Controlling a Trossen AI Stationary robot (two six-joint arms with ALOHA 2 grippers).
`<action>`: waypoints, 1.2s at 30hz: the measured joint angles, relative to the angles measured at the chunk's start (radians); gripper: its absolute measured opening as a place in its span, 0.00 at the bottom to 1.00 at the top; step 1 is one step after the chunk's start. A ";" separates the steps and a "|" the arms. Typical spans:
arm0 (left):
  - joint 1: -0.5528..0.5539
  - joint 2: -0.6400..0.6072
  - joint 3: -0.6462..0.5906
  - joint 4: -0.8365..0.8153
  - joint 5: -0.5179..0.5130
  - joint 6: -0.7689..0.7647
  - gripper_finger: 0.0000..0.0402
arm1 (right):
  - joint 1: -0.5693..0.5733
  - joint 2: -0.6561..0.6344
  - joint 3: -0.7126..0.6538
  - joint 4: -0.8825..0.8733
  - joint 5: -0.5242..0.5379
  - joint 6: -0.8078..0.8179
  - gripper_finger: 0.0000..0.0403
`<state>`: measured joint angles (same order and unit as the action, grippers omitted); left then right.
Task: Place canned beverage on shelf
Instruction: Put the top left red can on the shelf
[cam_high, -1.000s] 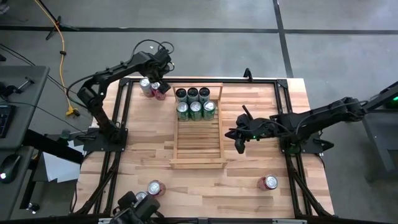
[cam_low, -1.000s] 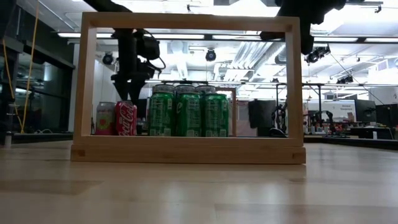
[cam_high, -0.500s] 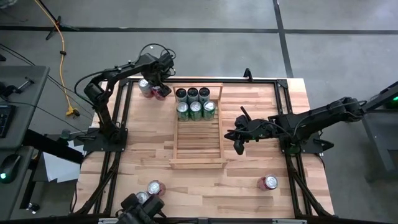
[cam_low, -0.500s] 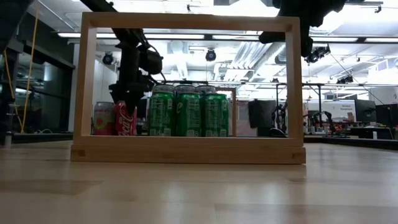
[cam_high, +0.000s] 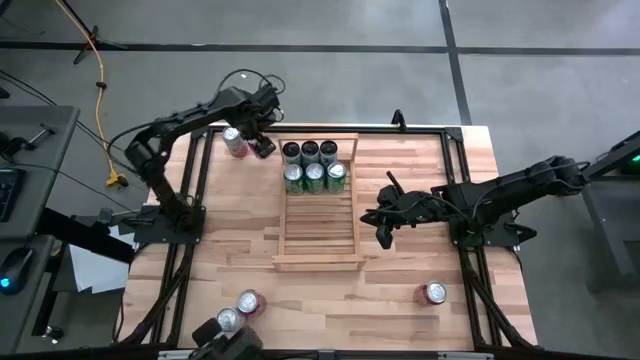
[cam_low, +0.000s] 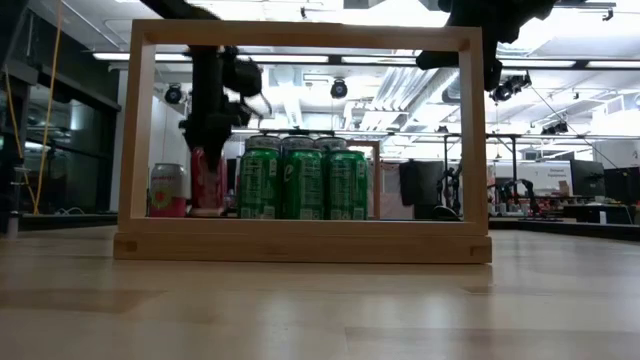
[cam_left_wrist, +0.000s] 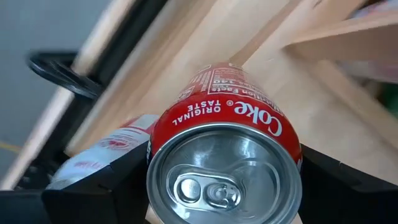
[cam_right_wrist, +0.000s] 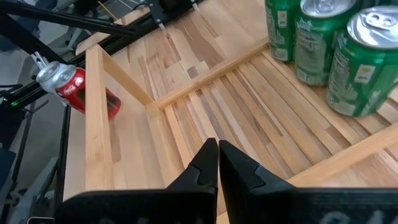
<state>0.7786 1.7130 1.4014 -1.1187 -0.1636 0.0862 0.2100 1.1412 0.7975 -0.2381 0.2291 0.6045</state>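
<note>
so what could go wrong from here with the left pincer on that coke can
1. The left pincer brackets the red Coke can from both sides; if the grip is loose, the can could slip when lifted.
2. The pink can stands right beside it and could get knocked over.
3. Six green cans already fill the far end of the shelf, so the Coke can could bump them or catch a side rail going in.

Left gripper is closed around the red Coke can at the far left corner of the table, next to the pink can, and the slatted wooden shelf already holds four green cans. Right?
Not quite: the slatted light-wood shelf holds six green cans, two rows of three, as the high view shows. The rest stands: the left gripper grips the red Coke can beside the pink can at the table's far left corner.
</note>
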 joint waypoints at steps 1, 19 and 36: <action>-0.007 -0.029 0.000 0.000 -0.001 0.005 0.71 | 0.000 0.000 0.000 0.008 0.000 -0.003 0.00; -0.445 -0.599 0.002 -0.086 0.127 -0.101 0.71 | -0.049 0.000 0.000 0.382 -0.001 -0.138 0.00; -0.841 -0.161 0.111 -0.216 -0.124 0.580 0.71 | -0.114 -0.001 0.000 0.338 -0.056 -0.134 0.00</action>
<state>-0.0623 1.5519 1.5120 -1.3348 -0.2877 0.6660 0.0956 1.1404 0.7975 0.0995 0.1726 0.4700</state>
